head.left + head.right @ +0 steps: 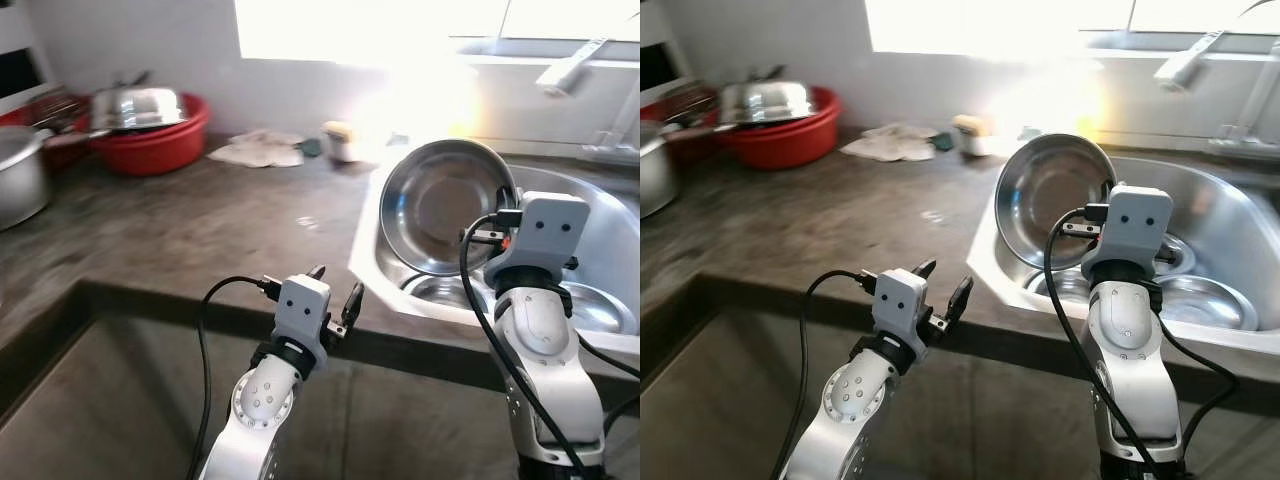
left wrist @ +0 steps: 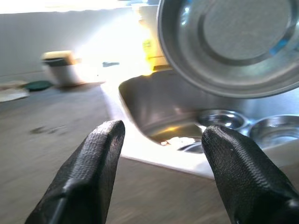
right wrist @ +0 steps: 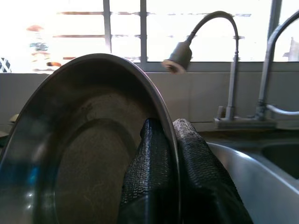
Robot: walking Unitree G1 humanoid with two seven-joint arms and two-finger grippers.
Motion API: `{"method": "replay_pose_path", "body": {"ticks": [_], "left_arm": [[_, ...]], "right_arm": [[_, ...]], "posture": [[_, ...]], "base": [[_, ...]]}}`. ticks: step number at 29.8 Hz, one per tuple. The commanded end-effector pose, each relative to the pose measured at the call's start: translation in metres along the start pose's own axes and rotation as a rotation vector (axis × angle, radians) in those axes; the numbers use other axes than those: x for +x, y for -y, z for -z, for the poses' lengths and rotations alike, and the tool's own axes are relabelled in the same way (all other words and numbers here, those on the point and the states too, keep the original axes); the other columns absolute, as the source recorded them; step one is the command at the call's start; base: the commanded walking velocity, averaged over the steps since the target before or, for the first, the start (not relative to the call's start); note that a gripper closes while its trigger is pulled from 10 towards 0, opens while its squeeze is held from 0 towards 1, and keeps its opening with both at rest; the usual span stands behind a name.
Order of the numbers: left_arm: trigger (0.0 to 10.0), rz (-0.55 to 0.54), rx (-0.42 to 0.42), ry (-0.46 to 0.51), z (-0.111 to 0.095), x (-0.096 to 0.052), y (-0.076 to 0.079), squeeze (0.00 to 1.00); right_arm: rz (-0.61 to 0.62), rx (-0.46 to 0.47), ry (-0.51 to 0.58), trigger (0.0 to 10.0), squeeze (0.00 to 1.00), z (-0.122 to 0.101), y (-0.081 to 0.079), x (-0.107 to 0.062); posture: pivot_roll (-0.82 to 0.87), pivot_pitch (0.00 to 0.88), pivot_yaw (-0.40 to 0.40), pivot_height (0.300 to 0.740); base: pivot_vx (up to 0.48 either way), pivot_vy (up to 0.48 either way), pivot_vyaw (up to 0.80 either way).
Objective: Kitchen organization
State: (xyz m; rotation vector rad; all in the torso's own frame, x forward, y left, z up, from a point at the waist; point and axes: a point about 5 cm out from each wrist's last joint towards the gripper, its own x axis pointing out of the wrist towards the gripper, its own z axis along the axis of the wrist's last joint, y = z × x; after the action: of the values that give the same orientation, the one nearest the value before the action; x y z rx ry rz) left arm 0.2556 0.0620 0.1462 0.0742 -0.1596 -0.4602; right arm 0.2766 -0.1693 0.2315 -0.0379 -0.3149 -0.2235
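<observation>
Upper left of frame: red basin (image 1: 155, 140) w/ a steel lid on the dark surface (image 1: 200, 230). Lower middle, left gripper (image 1: 334, 292) spread, holding nothing. Right side, right gripper (image 3: 174, 154) pinching rim of steel bowl (image 1: 440, 205), tilted up over the sink (image 1: 600, 225).

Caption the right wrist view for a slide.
Right gripper pinches the rim of a steel bowl held on edge over the sink, faucet and window behind.
</observation>
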Motion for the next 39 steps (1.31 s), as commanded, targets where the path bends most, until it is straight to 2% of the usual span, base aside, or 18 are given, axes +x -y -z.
{"method": "replay_pose_path", "body": {"ticks": [1, 2, 3, 8, 9, 12, 17, 20, 22, 25, 28, 29, 34, 39], "left_arm": [[10.0, -0.012, 0.007, 0.009, -0.002, 0.0, -0.002, 0.0], [10.0, -0.013, 0.008, 0.009, -0.002, 0.0, -0.002, 0.0], [10.0, -0.013, 0.007, 0.01, -0.003, 0.0, -0.002, 0.0], [10.0, -0.021, -0.001, 0.005, -0.002, -0.001, -0.003, 0.0], [10.0, -0.036, -0.028, -0.002, -0.001, -0.001, -0.004, 0.0], [10.0, -0.039, -0.016, -0.004, -0.001, -0.001, -0.005, 0.0], [10.0, -0.04, -0.018, -0.008, 0.0, -0.002, -0.005, 0.0], [10.0, -0.033, -0.023, -0.01, 0.0, -0.003, -0.002, 0.0], [10.0, -0.031, -0.024, -0.014, 0.001, -0.005, 0.0, 0.0], [10.0, -0.03, -0.026, -0.013, 0.0, -0.005, 0.001, 0.0], [10.0, -0.03, -0.026, -0.014, 0.0, -0.006, 0.002, 0.0], [10.0, -0.032, -0.028, -0.017, -0.001, -0.008, 0.003, 0.0], [10.0, -0.033, -0.028, -0.021, -0.001, -0.011, 0.005, 0.0], [10.0, -0.047, -0.029, -0.036, -0.001, -0.018, 0.004, 0.0]], "right_arm": [[-0.028, 0.014, 0.014, 1.4, 0.0, -0.007, -0.005, 0.003], [-0.034, 0.018, 0.009, 1.4, 0.0, -0.007, -0.006, 0.003], [-0.038, 0.016, 0.006, 10.0, 0.0, -0.007, -0.007, 0.004], [-0.053, 0.002, -0.003, 10.0, 0.0, -0.006, -0.008, 0.007], [-0.065, -0.005, -0.007, 10.0, 0.0, -0.006, -0.008, 0.01], [-0.074, -0.021, -0.033, 10.0, 0.0, -0.003, -0.007, 0.016], [-0.087, -0.073, -0.156, 10.0, 0.0, 0.01, -0.003, 0.032], [-0.088, -0.071, -0.187, 10.0, 0.0, 0.013, -0.001, 0.043], [-0.096, -0.073, -0.228, 10.0, 0.0, 0.016, 0.001, 0.059], [-0.107, -0.079, -0.273, 10.0, 0.0, 0.023, 0.002, 0.07], [-0.115, -0.072, -0.336, 10.0, 0.0, 0.032, 0.004, 0.077], [-0.119, -0.075, -0.386, 10.0, 0.0, 0.04, 0.007, 0.085], [-0.124, -0.047, -0.426, 10.0, 0.0, 0.048, 0.009, 0.093], [-0.151, 0.001, -0.579, 10.0, 0.0, 0.07, 0.011, 0.102]], "posture": [[0.09, 0.0, -0.015, 0.74], [0.09, 0.0, -0.015, 0.74], [0.09, 0.0, -0.014, 0.74], [0.09, 0.0, -0.014, 0.74], [0.09, 0.0, -0.017, 0.74], [0.09, 0.0, -0.019, 0.74], [0.09, 0.0, -0.023, 0.74], [0.09, 0.0, -0.025, 0.74], [0.1, 0.0, -0.028, 0.74], [0.1, 0.0, -0.034, 0.74], [0.11, 0.0, -0.037, 0.74], [0.11, 0.0, -0.041, 0.74], [0.12, 0.013, -0.051, 0.74], [0.14, 0.041, -0.06, 0.74]], "base": [[0.0, -0.428, 0.0], [0.0, -0.428, 0.0], [0.0, -0.42, 0.0], [0.265, -0.397, 0.0], [0.0, 0.0, 0.0], [0.0, 0.0, 0.0], [0.0, 0.0, 0.0], [0.0, 0.0, 0.0], [0.0, 0.0, 0.0], [0.0, 0.0, 0.0], [0.0, 0.0, 0.0], [0.0, 0.0, 0.0], [0.0, 0.0, 0.0], [0.0, 0.0, 0.0]]}}
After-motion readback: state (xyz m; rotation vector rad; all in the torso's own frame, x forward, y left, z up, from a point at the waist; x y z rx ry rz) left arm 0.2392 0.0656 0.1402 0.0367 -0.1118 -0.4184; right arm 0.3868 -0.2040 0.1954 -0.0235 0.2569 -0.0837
